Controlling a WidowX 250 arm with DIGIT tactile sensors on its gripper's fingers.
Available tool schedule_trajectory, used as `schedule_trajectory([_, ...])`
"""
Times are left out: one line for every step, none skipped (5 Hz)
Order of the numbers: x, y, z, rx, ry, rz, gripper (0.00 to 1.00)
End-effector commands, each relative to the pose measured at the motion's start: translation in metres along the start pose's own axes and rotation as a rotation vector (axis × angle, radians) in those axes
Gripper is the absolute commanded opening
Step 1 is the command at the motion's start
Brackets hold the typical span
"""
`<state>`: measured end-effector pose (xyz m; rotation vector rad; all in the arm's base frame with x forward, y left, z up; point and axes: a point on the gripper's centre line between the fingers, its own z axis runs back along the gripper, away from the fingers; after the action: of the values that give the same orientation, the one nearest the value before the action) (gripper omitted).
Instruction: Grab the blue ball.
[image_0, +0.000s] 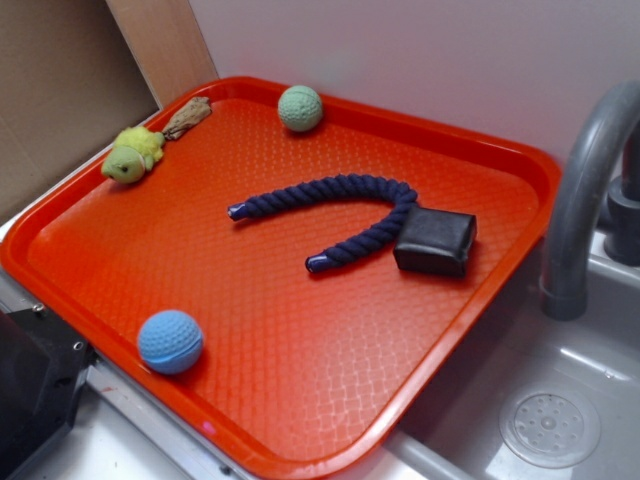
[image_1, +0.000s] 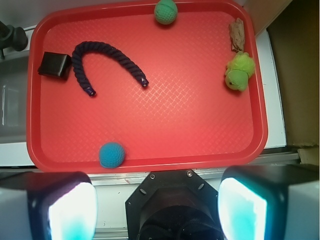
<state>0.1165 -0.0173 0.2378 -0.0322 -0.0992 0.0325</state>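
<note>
The gripper (image_1: 157, 200) stood wide open, its two pads (image_1: 70, 210) far apart, and it held and touched nothing. It hung high above the near edge of the tray (image_1: 200, 130), looking straight down. The blue ball (image_1: 111, 154) was round, dimpled and rubbery, and it lay along the tray's near edge, close to the rim. The tray was red plastic with a fine diamond texture. On it also lay a twisted navy rope (image_1: 107, 57) bent in an arch, a black block (image_1: 54, 65) touching it, a dimpled green ball (image_1: 165, 11) and a fuzzy yellow-green toy (image_1: 239, 71).
</note>
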Motion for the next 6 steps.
schedule_trajectory([0.000, 0.000, 0.000, 0.000, 0.000, 0.000, 1.00])
schedule_trajectory([0.008, -0.005, -0.051, 0.039, 0.005, 0.000, 1.00])
schedule_trajectory([0.009, -0.022, -0.102, 0.006, -0.004, -0.067, 1.00])
schedule_trajectory([0.017, -0.029, -0.144, 0.005, 0.016, -0.119, 1.00])
schedule_trajectory([0.019, -0.049, -0.175, -0.155, 0.014, -0.209, 1.00])
schedule_trajectory([0.019, -0.069, -0.189, -0.247, 0.019, -0.260, 1.00])
